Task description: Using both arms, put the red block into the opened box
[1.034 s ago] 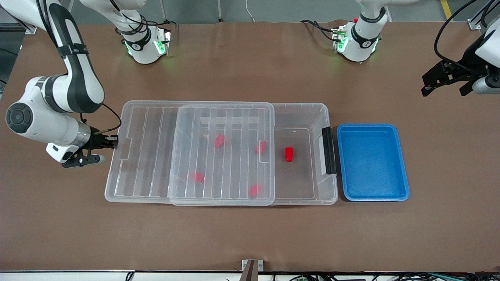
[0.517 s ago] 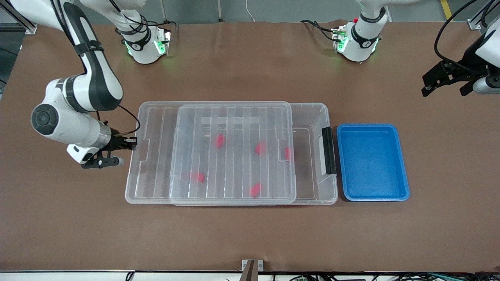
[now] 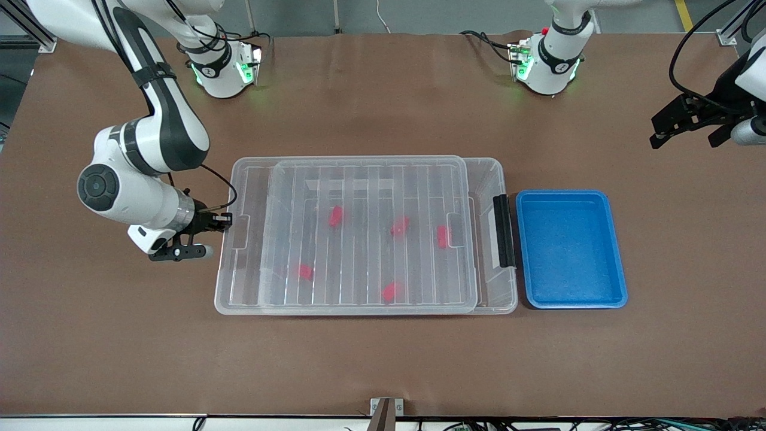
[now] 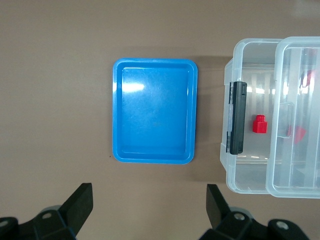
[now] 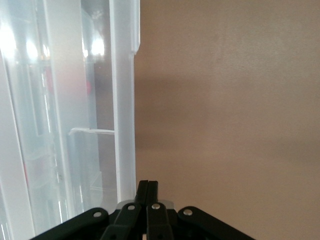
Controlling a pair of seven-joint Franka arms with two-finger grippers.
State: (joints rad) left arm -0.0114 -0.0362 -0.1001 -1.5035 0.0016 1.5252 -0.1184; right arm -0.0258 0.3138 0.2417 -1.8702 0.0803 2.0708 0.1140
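The clear box (image 3: 507, 179) lies mid-table, its black handle (image 3: 504, 230) facing the blue tray. Its ribbed lid (image 3: 359, 179) covers most of it and overhangs toward the right arm's end. A strip by the handle is uncovered. Several red blocks lie inside under the lid, one (image 3: 442, 236) closest to the handle. My right gripper (image 3: 226, 222) is shut, its tip against the lid's end edge (image 5: 122, 100). My left gripper (image 3: 688, 123) hangs open and empty over bare table at the left arm's end. From there the left wrist view shows the box (image 4: 231, 170) and a red block (image 4: 259, 124).
A blue tray (image 3: 571, 248) with nothing in it sits beside the box's handle end, toward the left arm's end of the table. It also shows in the left wrist view, the blue tray (image 4: 155, 117) beside the handle (image 4: 237, 117). Brown table surface surrounds both.
The right gripper moved toward the left arm's end with the lid sliding ahead of it. The lid now covers the red block closest to the handle. The left arm barely moved.
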